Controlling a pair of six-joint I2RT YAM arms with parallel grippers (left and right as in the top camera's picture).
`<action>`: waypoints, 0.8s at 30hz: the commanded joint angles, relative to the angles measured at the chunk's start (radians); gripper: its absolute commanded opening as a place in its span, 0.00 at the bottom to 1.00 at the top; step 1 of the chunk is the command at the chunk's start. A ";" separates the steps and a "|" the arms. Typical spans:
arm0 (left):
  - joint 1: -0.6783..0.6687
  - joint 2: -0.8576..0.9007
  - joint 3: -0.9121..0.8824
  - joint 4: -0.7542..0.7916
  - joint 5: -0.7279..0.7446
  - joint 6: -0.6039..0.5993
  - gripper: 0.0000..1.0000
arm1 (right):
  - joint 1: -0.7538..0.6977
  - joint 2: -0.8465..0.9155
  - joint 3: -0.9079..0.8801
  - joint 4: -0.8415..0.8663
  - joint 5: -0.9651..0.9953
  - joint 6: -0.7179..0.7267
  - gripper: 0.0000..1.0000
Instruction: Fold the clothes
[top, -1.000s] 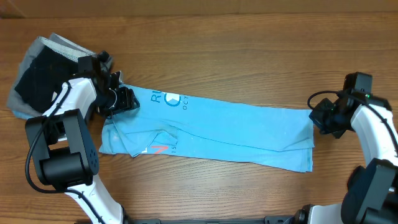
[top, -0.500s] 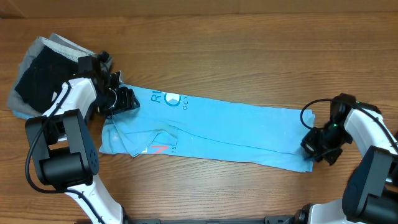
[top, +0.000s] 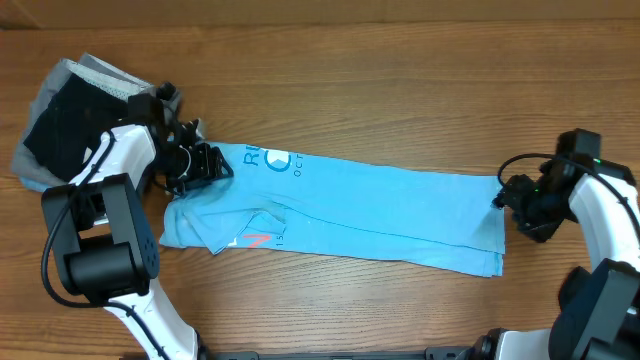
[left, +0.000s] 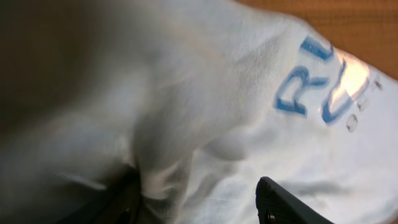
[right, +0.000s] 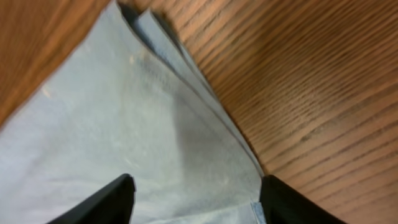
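Note:
The clothes are chiefly a light-blue T-shirt (top: 380, 210), folded into a long strip across the table, with dark-blue lettering (top: 270, 160) and a red mark (top: 256, 241) near its left end. My left gripper (top: 205, 165) sits on the shirt's upper left corner. In the left wrist view (left: 199, 208) its jaws stand apart over rumpled cloth (left: 249, 93), a ridge of which lies by the left finger. My right gripper (top: 503, 197) is at the shirt's right end, open. Its fingers (right: 112, 202) straddle the layered edge of the shirt (right: 112, 112) without pinching it.
A heap of black and grey garments (top: 60, 120) lies at the far left corner, just behind the left arm. Bare wooden table (top: 400, 80) runs along the back and in front of the shirt, and shows beside the shirt's edge (right: 311, 74).
The right gripper dipped to the shirt's lower right corner while shut, then came back up to the right edge and opened. The left gripper shifted slightly right on the cloth.

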 joint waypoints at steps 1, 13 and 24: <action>-0.012 0.036 0.066 -0.080 0.111 0.115 0.58 | -0.081 -0.014 0.021 0.018 -0.116 -0.092 0.73; -0.015 -0.077 0.303 -0.275 0.158 0.134 0.48 | -0.009 -0.010 -0.090 0.084 -0.175 -0.004 0.04; -0.016 -0.372 0.362 -0.383 0.159 0.134 0.49 | 0.024 0.236 -0.203 0.421 -0.045 0.341 0.04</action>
